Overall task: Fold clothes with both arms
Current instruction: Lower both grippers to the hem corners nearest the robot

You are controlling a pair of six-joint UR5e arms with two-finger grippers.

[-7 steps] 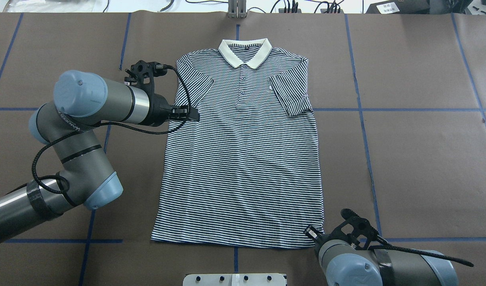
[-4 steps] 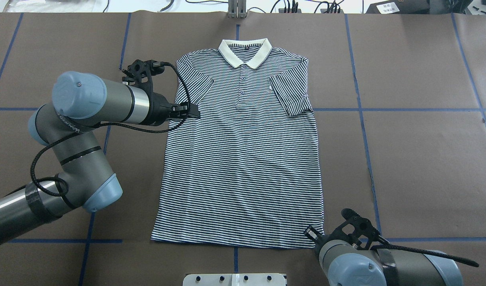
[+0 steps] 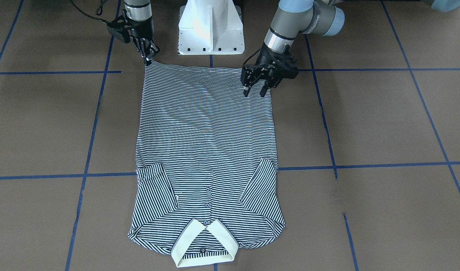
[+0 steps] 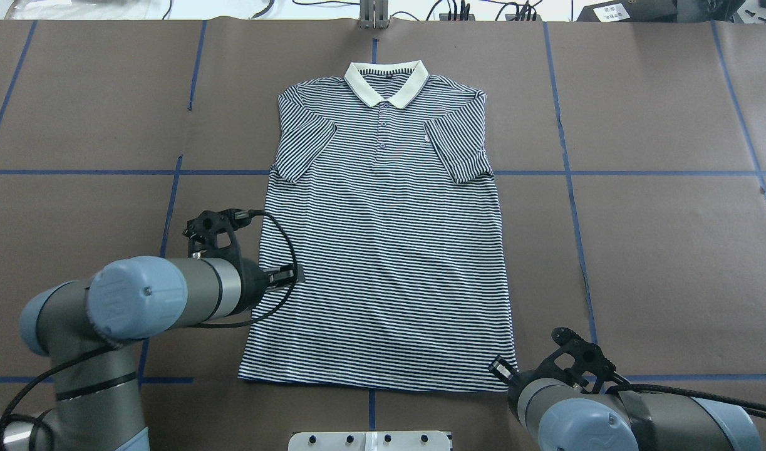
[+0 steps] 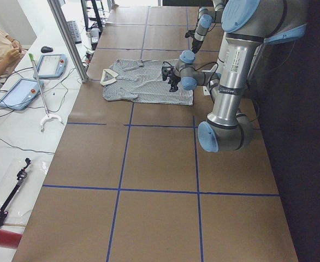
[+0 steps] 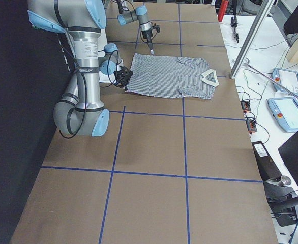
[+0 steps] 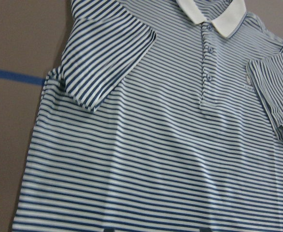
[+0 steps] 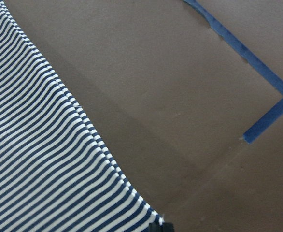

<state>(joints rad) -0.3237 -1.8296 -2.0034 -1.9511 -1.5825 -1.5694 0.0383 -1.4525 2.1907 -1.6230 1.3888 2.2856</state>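
Note:
The navy-and-white striped polo shirt (image 4: 383, 250) lies flat, front up, cream collar (image 4: 386, 84) at the far side and both sleeves folded in over the chest. My left gripper (image 3: 255, 91) is open and empty, fingers pointing down just above the shirt's left side near the hem; it also shows in the overhead view (image 4: 295, 274). My right gripper (image 3: 148, 60) is closed to a point on the hem's right corner. In the overhead view the right wrist (image 4: 570, 369) hides it. The right wrist view shows that corner (image 8: 132, 203) beside a black fingertip (image 8: 162, 226).
The white pedestal base (image 3: 211, 26) stands at the table's near edge behind the hem. Blue tape lines (image 4: 608, 173) grid the brown table (image 4: 671, 250). Cables and boxes (image 4: 627, 9) line the far edge. A side bench with tablets (image 5: 53, 64) runs beyond it.
My left arm has drawn back from the left sleeve, along the shirt's left edge, to near the hem. My right gripper has closed on the hem corner.

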